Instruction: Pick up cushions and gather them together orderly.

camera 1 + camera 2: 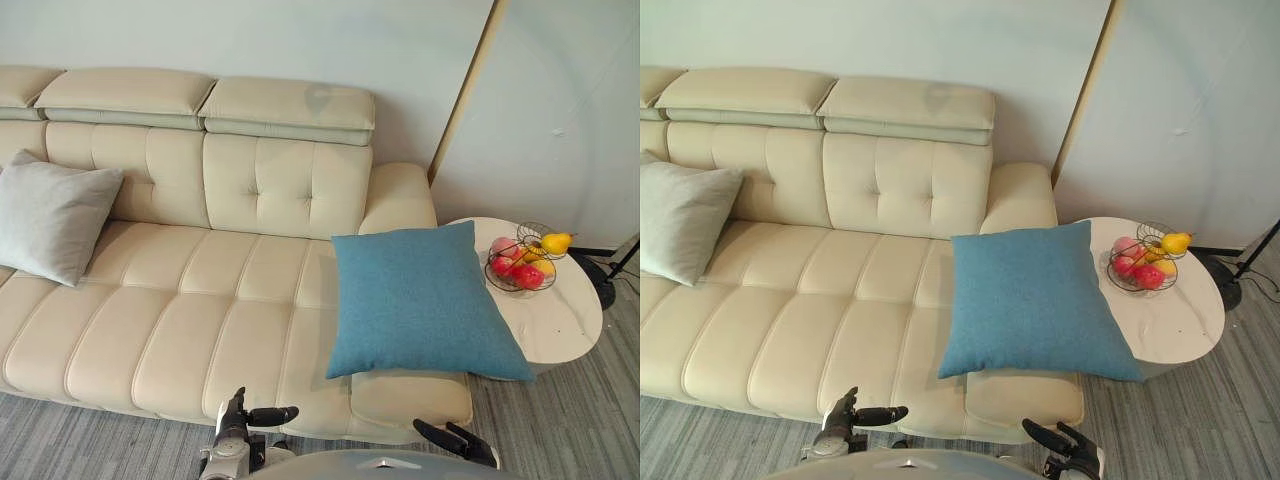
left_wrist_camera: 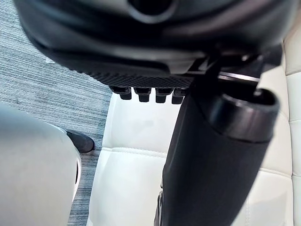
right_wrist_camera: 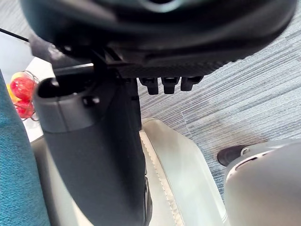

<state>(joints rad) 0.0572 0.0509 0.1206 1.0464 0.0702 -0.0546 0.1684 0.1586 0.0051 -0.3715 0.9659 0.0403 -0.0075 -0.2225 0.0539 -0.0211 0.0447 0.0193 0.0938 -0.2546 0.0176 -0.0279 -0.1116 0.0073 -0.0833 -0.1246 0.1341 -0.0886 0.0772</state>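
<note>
One cream sofa [image 1: 200, 300], tufted leather, lay ahead of both hands. Two square fabric cushions: blue cushion [image 1: 420, 300] just beyond right hand [image 1: 465, 443], grey cushion [image 1: 50, 215] far beyond left hand [image 1: 265, 414]. One round white side table [image 1: 565, 320] carried one wire fruit basket [image 1: 520, 262]. Both hands hung relaxed, fingers loose, empty.

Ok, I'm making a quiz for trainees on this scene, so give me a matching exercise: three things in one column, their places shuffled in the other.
1 blue cushion
2 grey cushion
3 fruit basket

A on the white side table
B sofa left part, leaning on the backrest
C sofa's right end, next to that table

Pairs: 1-C, 2-B, 3-A.
</note>
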